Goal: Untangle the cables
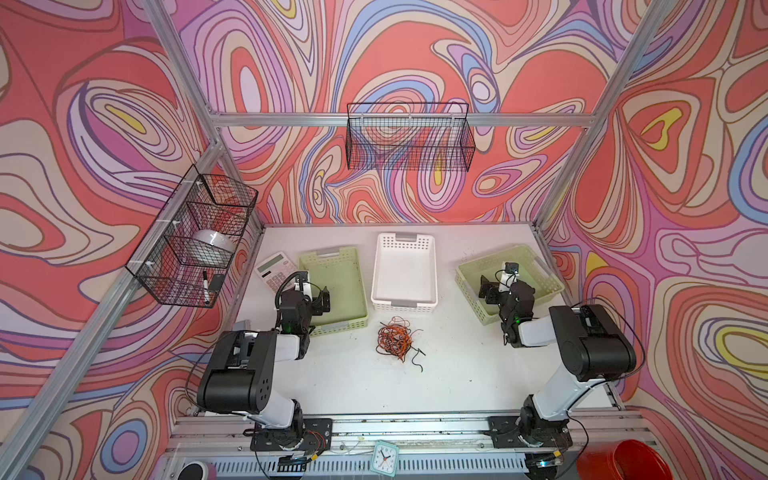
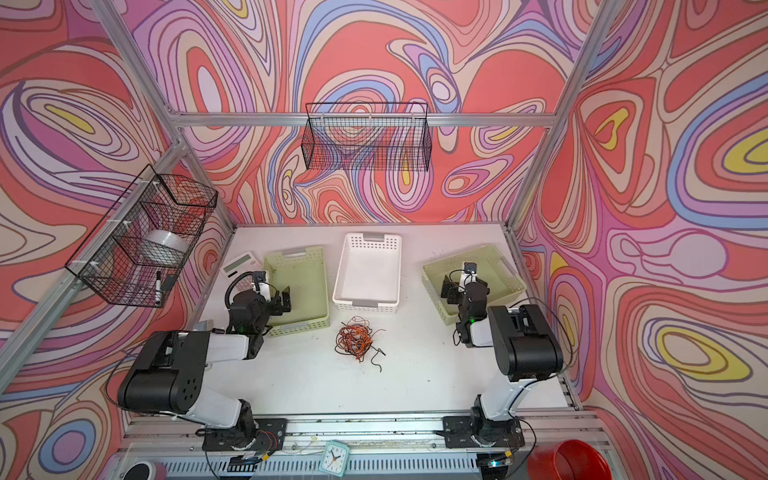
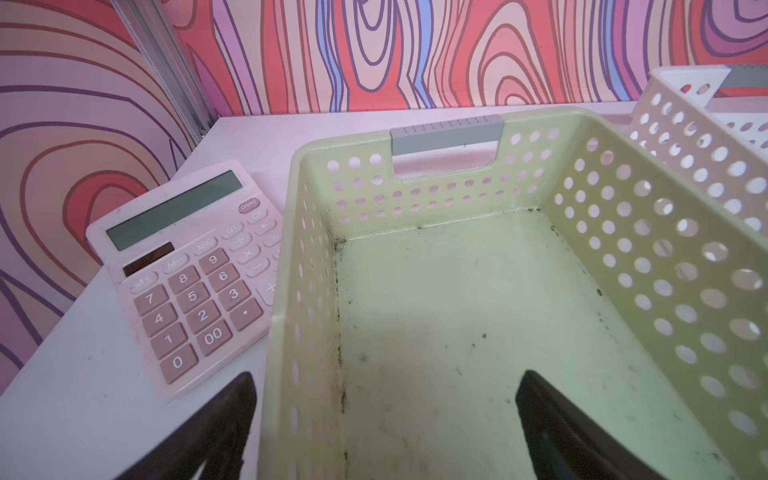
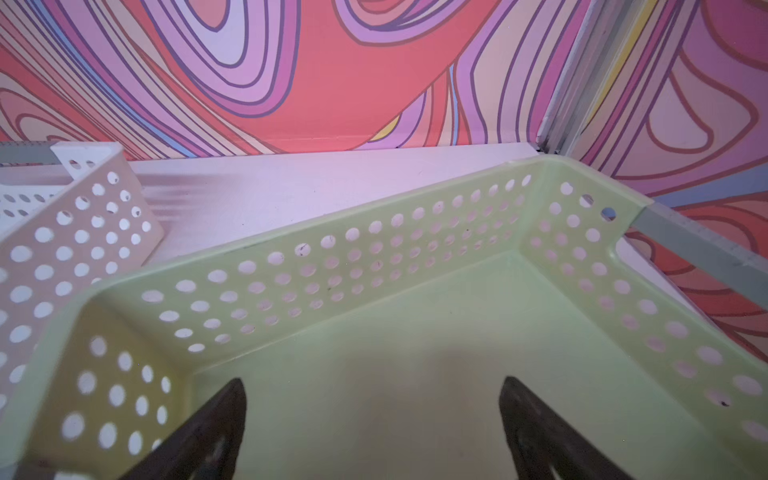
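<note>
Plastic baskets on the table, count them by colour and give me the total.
Green: 2, the left green basket and the right green basket
White: 1, the white basket
Total: 3

Left arm (image 1: pixel 245 365): base at near edge, left side; elbow raised, forearm reaches toward far side. Left gripper (image 1: pixel 320 299): points to far side, jaws wide apart, nothing between fingers (image 3: pixel 224 428). Right arm (image 1: pixel 590 349): base at near edge, right side; elbow raised at right, forearm reaches far-left. Right gripper (image 1: pixel 489 289): jaws wide apart, empty. Two grippers well apart, about same depth.
</note>
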`<state>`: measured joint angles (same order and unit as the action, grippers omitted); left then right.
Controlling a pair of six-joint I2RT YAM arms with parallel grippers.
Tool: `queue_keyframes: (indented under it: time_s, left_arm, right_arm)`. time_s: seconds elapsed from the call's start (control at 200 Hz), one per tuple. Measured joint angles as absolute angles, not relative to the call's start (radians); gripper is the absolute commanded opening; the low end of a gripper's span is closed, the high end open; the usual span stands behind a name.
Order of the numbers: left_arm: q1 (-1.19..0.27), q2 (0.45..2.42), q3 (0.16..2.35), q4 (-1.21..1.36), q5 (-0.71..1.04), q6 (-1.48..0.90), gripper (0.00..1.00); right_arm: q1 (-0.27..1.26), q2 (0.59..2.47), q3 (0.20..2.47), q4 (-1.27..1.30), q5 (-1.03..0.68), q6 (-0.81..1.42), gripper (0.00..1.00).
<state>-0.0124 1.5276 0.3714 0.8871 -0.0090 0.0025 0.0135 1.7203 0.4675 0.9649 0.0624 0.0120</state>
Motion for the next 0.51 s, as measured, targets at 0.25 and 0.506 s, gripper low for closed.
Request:
queue_keyframes:
  time_s: [0.25,0.506]
  left_arm:
    - [-0.012,1.528,0.371,0.887,-0.009,0.002,1.00]
    - [-0.012,1.528,0.371,0.887,-0.009,0.002,1.00]
  right_arm:
    - [0.014,1.720,0.467,0.965,0.059,0.012,0.98]
    - [0.009,1.720,0.467,0.964,0.050,0.013,0.98]
